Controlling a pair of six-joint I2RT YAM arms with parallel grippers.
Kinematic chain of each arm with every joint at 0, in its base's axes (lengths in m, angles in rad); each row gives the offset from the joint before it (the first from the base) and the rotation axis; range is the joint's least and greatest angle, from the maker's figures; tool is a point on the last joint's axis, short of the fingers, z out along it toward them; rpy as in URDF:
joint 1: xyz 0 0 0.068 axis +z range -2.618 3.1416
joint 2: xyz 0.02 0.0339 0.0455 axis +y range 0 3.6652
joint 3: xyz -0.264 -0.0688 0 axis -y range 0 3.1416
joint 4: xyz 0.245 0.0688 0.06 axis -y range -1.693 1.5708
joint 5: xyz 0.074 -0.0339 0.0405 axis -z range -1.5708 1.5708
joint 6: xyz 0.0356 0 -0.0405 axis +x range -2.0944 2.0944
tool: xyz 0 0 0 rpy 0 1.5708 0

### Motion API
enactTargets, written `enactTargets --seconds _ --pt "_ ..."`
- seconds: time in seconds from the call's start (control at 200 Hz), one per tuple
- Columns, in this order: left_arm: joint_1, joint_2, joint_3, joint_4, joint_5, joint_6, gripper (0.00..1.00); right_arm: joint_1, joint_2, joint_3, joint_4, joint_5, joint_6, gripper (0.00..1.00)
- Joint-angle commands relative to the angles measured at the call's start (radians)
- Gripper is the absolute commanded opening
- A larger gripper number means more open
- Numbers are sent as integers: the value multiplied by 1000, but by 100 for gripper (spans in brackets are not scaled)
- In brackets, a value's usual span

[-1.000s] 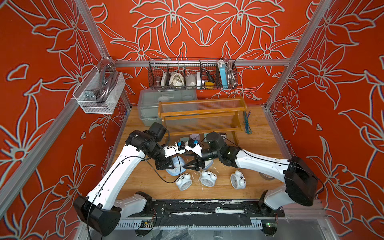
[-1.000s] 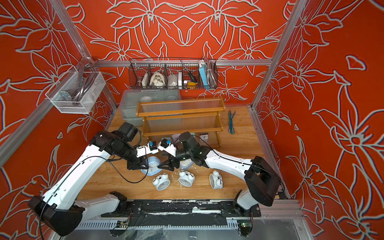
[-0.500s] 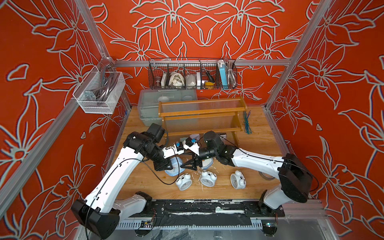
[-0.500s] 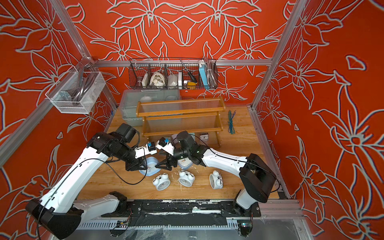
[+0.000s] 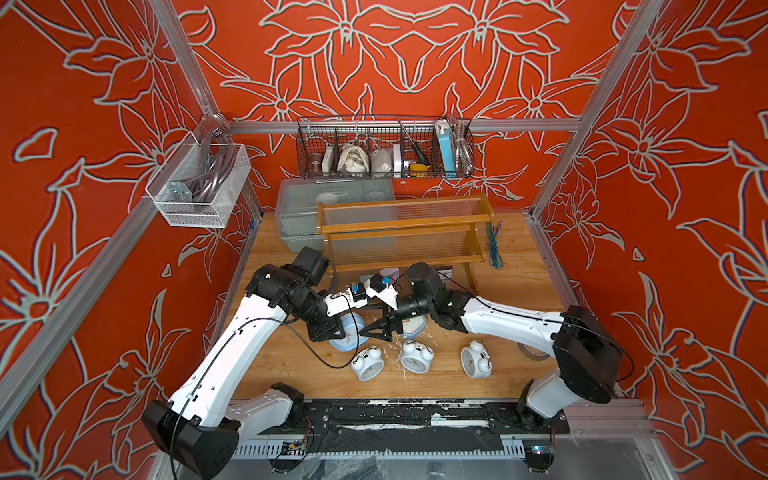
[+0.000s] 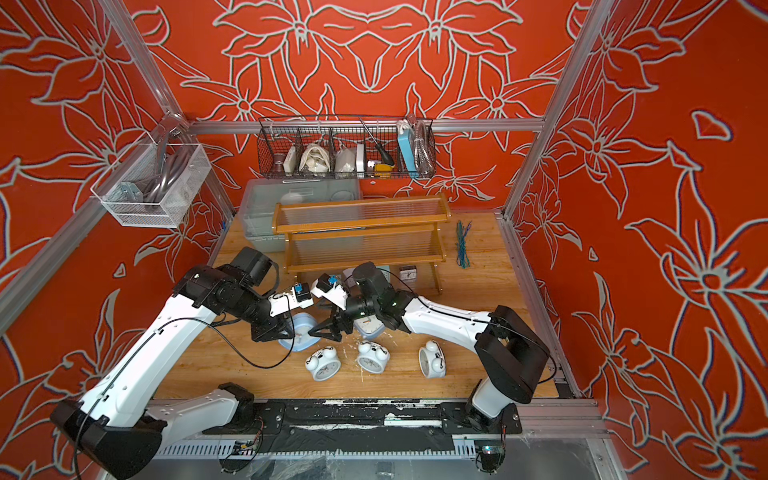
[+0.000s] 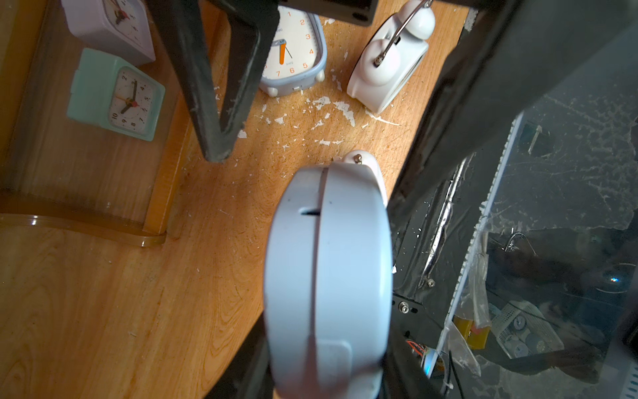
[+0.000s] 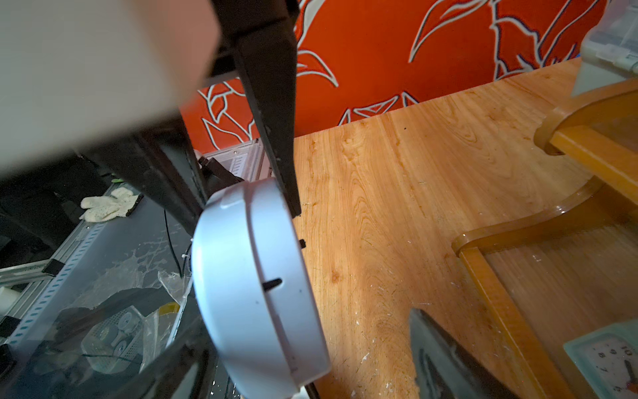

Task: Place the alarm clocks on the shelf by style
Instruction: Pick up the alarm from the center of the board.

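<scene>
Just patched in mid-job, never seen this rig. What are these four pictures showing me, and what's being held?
Two white-and-black robot arms work over a wooden tabletop. Both top views look down on everything; the other two pictures come from a camera on each wrist. The left arm's fingers grip a light-blue rounded-square plastic alarm clock; the right arm's fingers stand open beside it. Three white round twin-bell clocks sit near the front, a second light-blue clock under the right arm, and the orange-brown wooden stepped shelf stands behind.

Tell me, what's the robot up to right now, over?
Left jaws shut on blue clock. Right jaws open, close beside it. Clock not yet on shelf. Right arm may block the path there.
</scene>
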Motion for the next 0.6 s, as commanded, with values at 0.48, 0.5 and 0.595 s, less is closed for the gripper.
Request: enactTargets --seconds 0.48,0.5,0.595 --pt "-13 0 30 55 120 28 34 26 -78 -94 122 -12 23 73" --pt "-13 -1 30 56 118 28 35 26 -79 -95 120 -13 23 73" --pt "-12 -4 25 61 116 25 36 24 -85 -101 118 -12 28 68"
